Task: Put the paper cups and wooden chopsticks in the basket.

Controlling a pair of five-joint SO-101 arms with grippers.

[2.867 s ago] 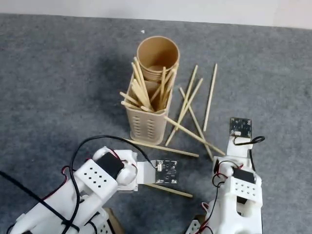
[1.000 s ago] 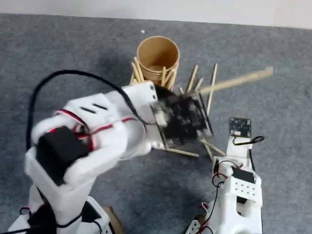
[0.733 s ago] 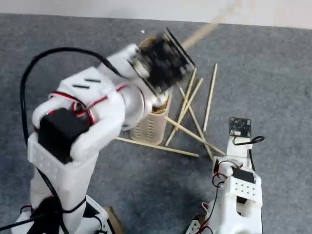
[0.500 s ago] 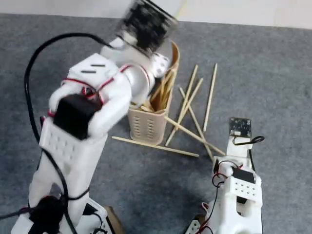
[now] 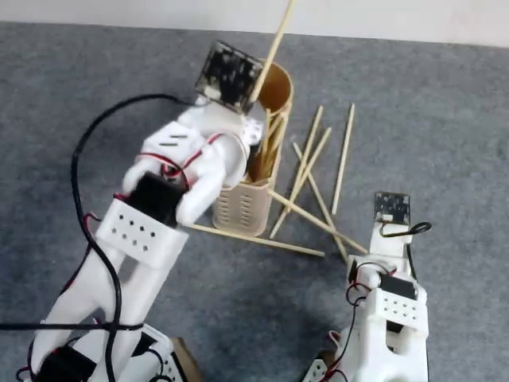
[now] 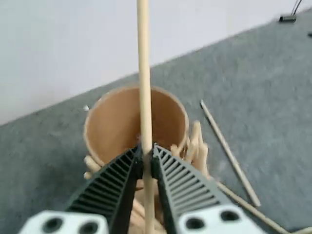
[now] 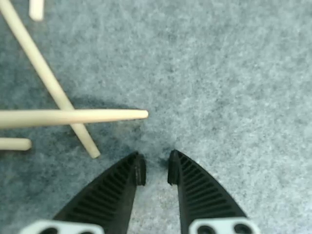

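Observation:
My left gripper [image 6: 145, 155] is shut on a wooden chopstick [image 6: 142, 73], held steeply tilted over the brown paper cups [image 6: 112, 127]. The stacked cups [image 5: 276, 83] stand in the far end of the beige slotted basket [image 5: 238, 211], with several chopsticks beside them inside it. The held chopstick [image 5: 275, 41] sticks out past the cups toward the far edge of the carpet. Several loose chopsticks [image 5: 316, 171] lie on the carpet right of the basket, and one [image 5: 254, 239] lies in front of it. My right gripper [image 7: 156, 168] rests on the carpet, narrowly open and holding nothing, close to three chopstick ends [image 7: 73, 116].
The grey carpet [image 5: 445, 119] covers the table. My right arm [image 5: 390, 306] sits at the near right, my left arm's base at the near left. A pale wall strip runs along the far edge.
My left arm has risen from the near carpet with a chopstick and swung it far over the basket, turning it from nearly level to steep. The right arm has not moved.

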